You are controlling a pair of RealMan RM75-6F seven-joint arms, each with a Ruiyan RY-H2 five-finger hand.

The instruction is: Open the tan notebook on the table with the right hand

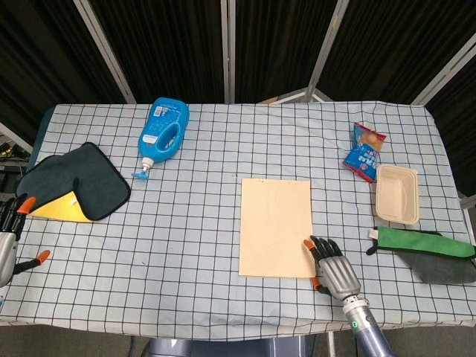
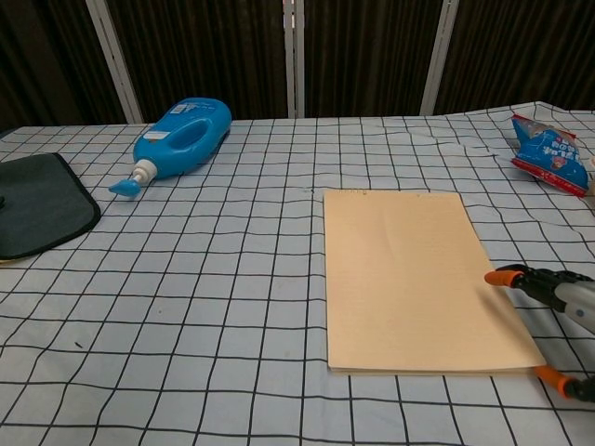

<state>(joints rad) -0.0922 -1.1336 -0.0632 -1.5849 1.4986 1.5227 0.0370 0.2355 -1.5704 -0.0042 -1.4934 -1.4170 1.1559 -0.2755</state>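
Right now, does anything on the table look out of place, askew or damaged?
Only small things. One corner of the dark cloth at the left edge is folded back, showing its yellow underside. The blue bottle lies on its side. The tan notebook lies flat and closed, the right robot hand at its lower right corner.

— Where are we, a home or a lab?

— We take it for a robot test lab. Black curtains [image 1: 171,44] on metal poles [image 1: 104,48] close off the far edge of the table [image 1: 223,297], which wears a checked cloth.

— And the odd mix on it?

— We see a blue detergent bottle [image 1: 163,130], a snack packet [image 1: 364,152] and a plastic food box [image 1: 396,195] spread along its edges like test props.
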